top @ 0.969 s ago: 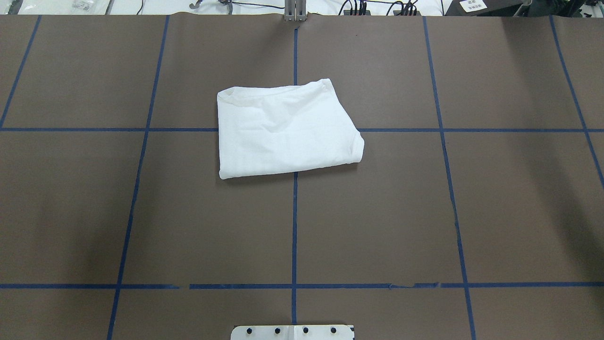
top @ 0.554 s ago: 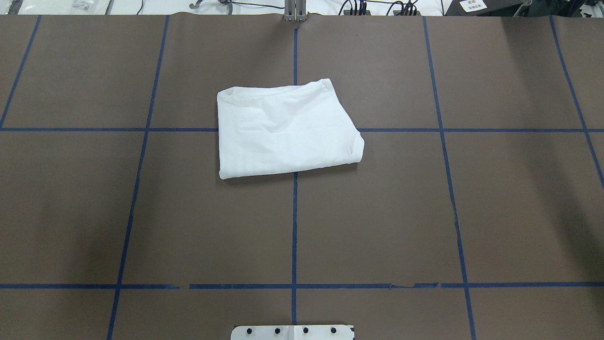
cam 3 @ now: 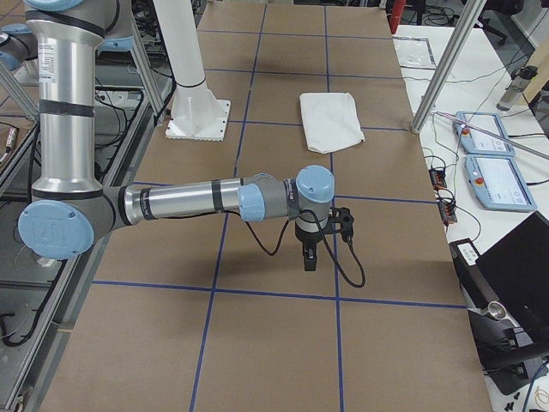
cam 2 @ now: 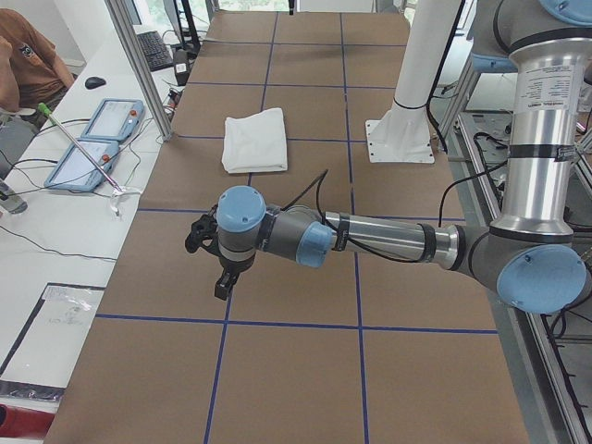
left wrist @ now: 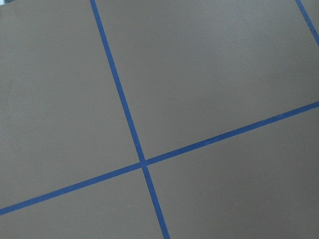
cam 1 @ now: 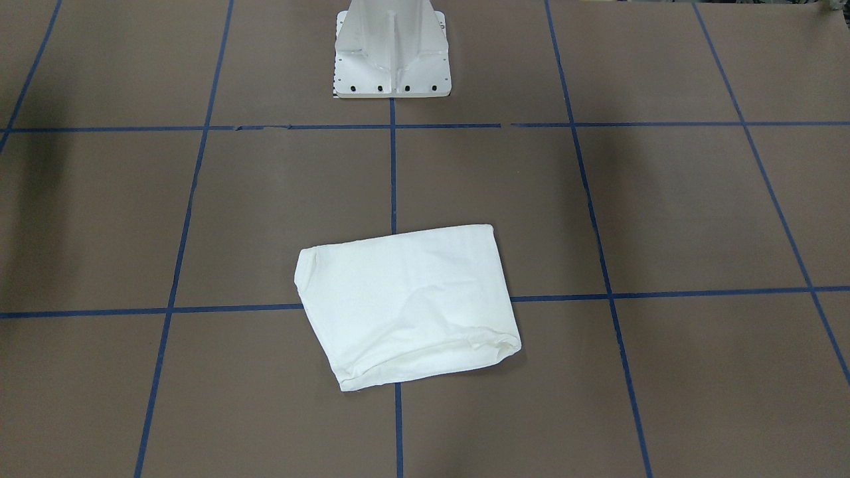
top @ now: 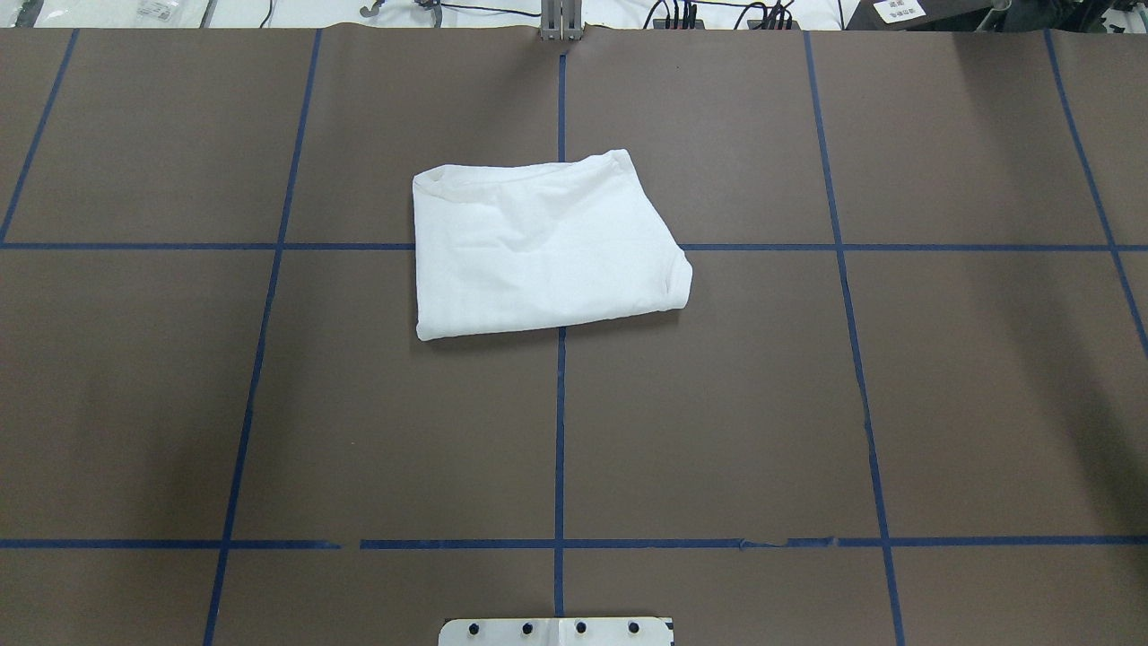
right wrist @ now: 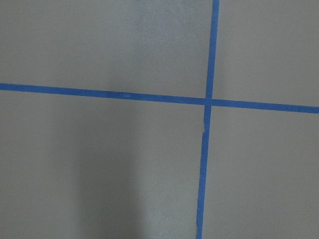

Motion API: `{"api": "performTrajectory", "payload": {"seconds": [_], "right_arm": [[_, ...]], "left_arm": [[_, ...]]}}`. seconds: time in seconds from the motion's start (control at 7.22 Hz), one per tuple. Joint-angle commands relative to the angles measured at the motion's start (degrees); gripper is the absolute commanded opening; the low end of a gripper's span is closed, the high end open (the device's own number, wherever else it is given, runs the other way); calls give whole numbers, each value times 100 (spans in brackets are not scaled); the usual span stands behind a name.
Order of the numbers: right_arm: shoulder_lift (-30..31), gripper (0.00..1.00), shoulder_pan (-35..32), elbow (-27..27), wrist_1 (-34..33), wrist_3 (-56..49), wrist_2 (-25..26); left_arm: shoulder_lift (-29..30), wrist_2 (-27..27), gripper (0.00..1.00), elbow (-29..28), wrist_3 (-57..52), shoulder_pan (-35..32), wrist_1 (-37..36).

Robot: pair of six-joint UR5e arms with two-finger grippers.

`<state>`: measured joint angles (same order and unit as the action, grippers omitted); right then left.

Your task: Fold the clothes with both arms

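A folded white cotton T-shirt [top: 547,247] lies flat on the brown table [top: 717,404], midway between its left and right ends and nearer the far edge than the robot's edge. Its long axis runs across the table, slightly skewed, with a seamed edge facing the far edge. It covers a crossing of the blue tape lines [top: 559,431]. Only plain white cloth shows; sleeves and neck cannot be made out.

The black left gripper [cam 2: 222,282] and black right gripper [cam 3: 310,260] hang above opposite ends of the table, well apart from the shirt. I cannot tell whether their fingers are spread or pressed together.
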<state>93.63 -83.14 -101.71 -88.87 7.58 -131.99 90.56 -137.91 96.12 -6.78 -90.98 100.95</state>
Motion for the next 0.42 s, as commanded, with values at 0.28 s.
{"api": "performTrajectory", "payload": {"seconds": [0.28], "right_arm": [[-73, 100, 0, -69, -7, 24, -72]], "left_arm": [[-3, 89, 100, 39, -7, 1, 12]]}}
